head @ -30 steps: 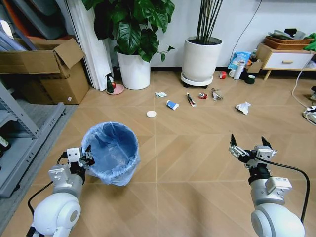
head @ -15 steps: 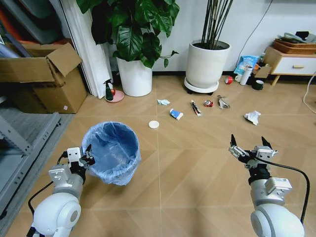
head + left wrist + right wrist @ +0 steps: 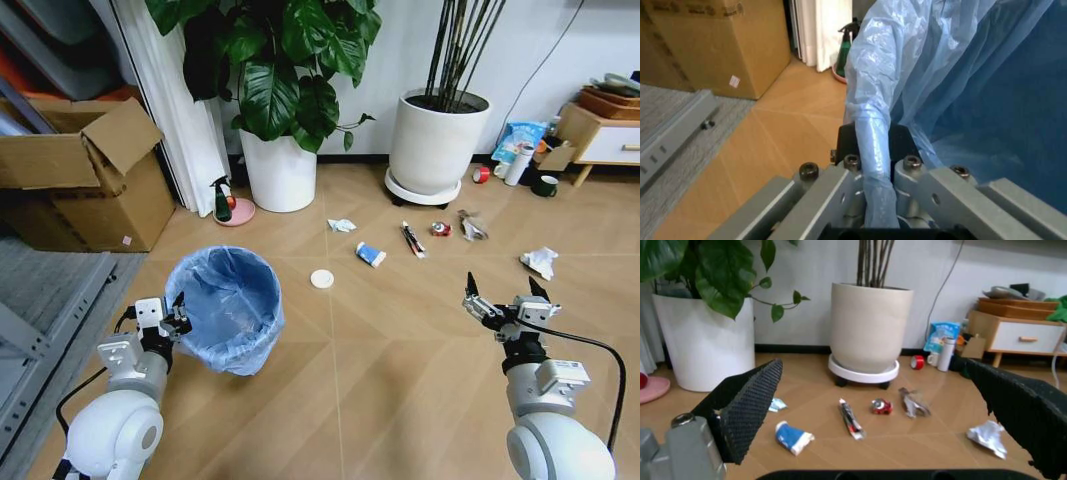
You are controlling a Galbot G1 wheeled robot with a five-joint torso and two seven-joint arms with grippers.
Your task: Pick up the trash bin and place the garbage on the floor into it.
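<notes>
- The left pincer is clenched on the rim of the small round trash bin lined with a crinkly light-blue plastic bag; in the left wrist view a fold of the blue bag runs down between its metal fingers.
- The bin sits low on the robot's left side, tilted, its mouth open upward and toward the litter, over the tan wood-look floor laid in a chevron pattern.
- The right pincer hangs above the floor on the robot's right, released, its two black-padded fingertips spread wide and grasping nothing.
- The garbage lies ahead of both arms, well apart from the bin:
- a flat white disc, the piece nearest the bin;
- a small blue-and-white tube lying on its side;
- a little crumpled pale wrapper;
- a dark thin wrapper;
- a red crushed can;
- a crumpled foil scrap just beside the can;
- a crumpled white paper, farthest to the right.
- Behind the litter stand two white plant pots, a leafy one and a wider one holding dark stems.
- A brown cardboard box rests on the floor at the far left.
</notes>
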